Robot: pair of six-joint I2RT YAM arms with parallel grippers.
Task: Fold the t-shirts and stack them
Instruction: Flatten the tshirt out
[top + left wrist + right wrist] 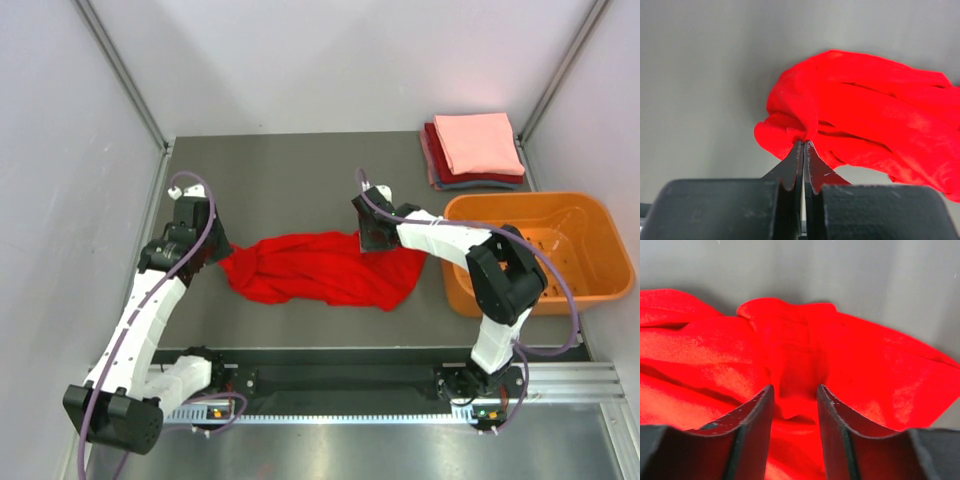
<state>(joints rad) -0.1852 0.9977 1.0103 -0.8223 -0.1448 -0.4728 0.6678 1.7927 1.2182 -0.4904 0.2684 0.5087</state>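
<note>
The table (pixel 300 190) has a flat, dull grey top with pale walls on its left, far and right sides. A red t-shirt (pixel 320 268) lies crumpled on it around the middle, spread wider from left to right than from near to far. In the far right corner is a stack of folded shirts (pixel 475 150), salmon-pink on top, dark red below it and a grey-blue edge at the bottom. Just near of the stack, along the right side, stands an orange basket (pixel 530 203), only a small gap from the red t-shirt.
</note>
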